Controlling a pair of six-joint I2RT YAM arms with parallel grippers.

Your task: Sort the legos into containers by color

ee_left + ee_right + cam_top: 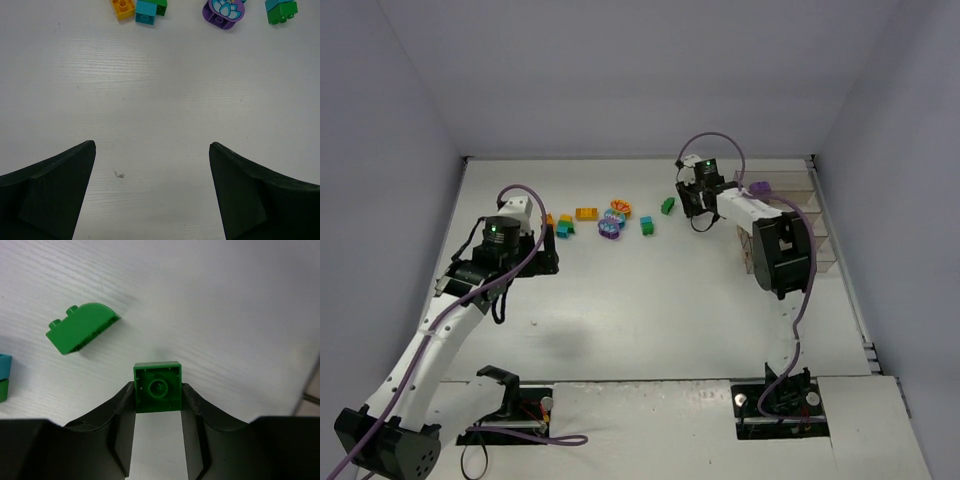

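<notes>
My right gripper [157, 390] is shut on a green square lego [157, 387], held by its two sides with the hollow underside facing the camera, just above the table. A rounded green lego [82, 329] lies to its upper left. From above, the right gripper [692, 208] sits beside that rounded lego [667, 205]; the held one is hidden there. More legos lie in a row: orange [586, 213], purple [610, 229], teal on green [646, 226]. My left gripper [151, 145] is open over bare table, short of them. The containers [800, 215] stand at the right.
The right arm's elbow [780, 250] hangs over the containers. A side wall [860, 200] runs close behind the bins. The left wrist view shows orange [122, 7], teal [146, 11] and purple [224, 12] pieces along its top edge.
</notes>
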